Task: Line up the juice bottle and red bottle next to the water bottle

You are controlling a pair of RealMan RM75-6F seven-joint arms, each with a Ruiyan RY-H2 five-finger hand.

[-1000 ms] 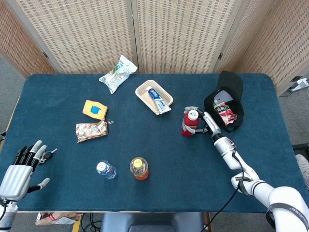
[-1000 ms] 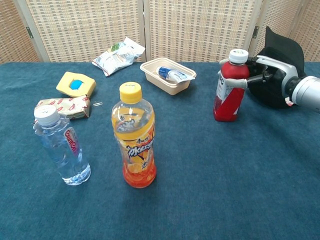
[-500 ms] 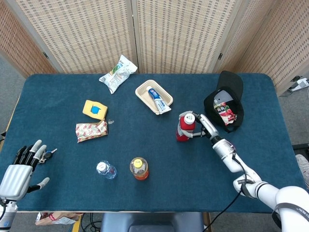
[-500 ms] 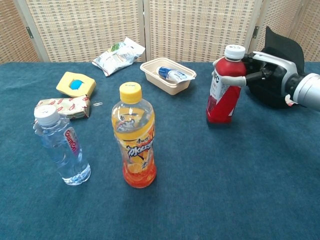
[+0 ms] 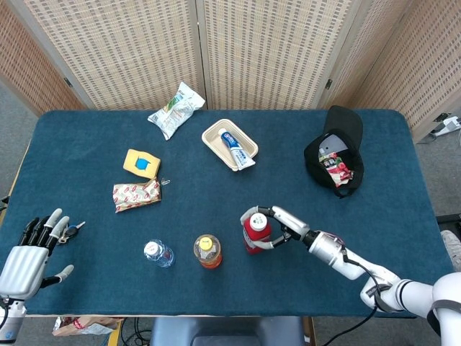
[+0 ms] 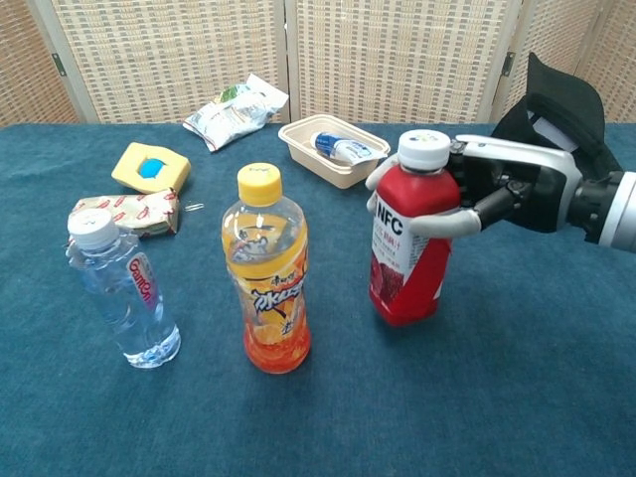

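Two bottles already stand; we set the red bottle (image 6: 409, 243), gripped by right hand (image 6: 487, 189), upright beside juice bottle (image 6: 265, 273).

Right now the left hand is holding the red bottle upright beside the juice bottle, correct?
Not quite: the right hand grips the red bottle, not the left. The chest view shows it upright beside the juice bottle. The left hand rests open at the table's edge.

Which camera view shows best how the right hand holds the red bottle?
The chest view: the right hand wraps the red bottle near its neck, seen from the side. In the head view the hand and bottle appear from above, small.
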